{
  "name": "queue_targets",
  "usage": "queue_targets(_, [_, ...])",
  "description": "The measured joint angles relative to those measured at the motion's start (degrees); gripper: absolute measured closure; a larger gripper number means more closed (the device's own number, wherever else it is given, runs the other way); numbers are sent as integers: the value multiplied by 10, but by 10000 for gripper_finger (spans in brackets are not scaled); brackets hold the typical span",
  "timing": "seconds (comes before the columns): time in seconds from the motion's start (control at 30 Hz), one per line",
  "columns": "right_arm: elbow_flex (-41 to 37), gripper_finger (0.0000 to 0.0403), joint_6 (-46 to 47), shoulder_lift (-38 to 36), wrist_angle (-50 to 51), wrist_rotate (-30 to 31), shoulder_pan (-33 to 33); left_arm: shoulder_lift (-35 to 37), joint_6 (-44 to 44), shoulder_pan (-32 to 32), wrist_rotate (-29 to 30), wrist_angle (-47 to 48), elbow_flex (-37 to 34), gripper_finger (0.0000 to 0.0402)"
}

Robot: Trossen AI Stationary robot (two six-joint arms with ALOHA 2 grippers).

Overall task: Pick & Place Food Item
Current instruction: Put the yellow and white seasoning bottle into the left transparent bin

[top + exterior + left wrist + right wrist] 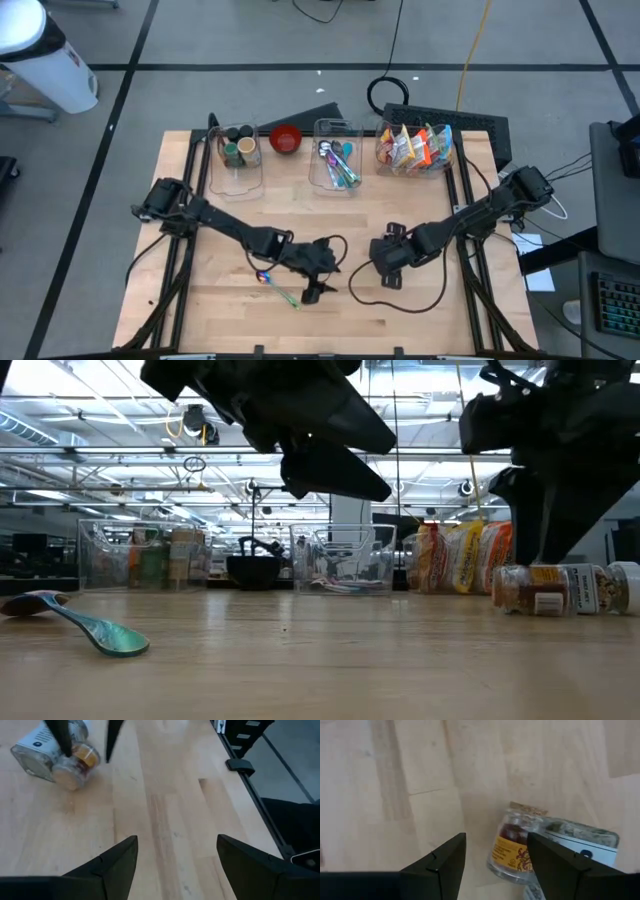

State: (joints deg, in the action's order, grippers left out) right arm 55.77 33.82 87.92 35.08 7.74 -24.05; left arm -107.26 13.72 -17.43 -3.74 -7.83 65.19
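Observation:
Two small spice jars lie on their sides on the wooden table, side by side. One has a red-orange label (517,847) and one a white label (580,842); the low view shows the pair (555,590) at the right. My right gripper (495,855) hangs open just above them, pointing steeply down, with the red-labelled jar ahead of the gap between its fingers. In the high view it (388,270) hides the jars. My left gripper (177,855) is open over bare wood near the table's middle (320,280), pointing toward the jars.
A teal spoon (280,288) lies on the table by my left gripper. Along the far edge stand a clear bin of jars (238,150), a red bowl (286,138), a bin of spoons (335,160) and a bin of snack packets (415,148). Cables trail behind both grippers.

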Motion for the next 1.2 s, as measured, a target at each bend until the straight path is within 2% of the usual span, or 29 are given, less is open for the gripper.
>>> queue_targets(0.27, [-6, 200, 15, 1, 22, 14, 1, 0, 6, -16, 44, -11, 0, 121])
queue_targets(0.63, [-58, 200, 48, -1, 0, 13, 1, 0, 8, -10, 44, -32, 0, 121])
queue_targets(1.2, [-63, 200, 43, 0, -6, -6, 12, 0, 17, -7, 44, -32, 0, 121])
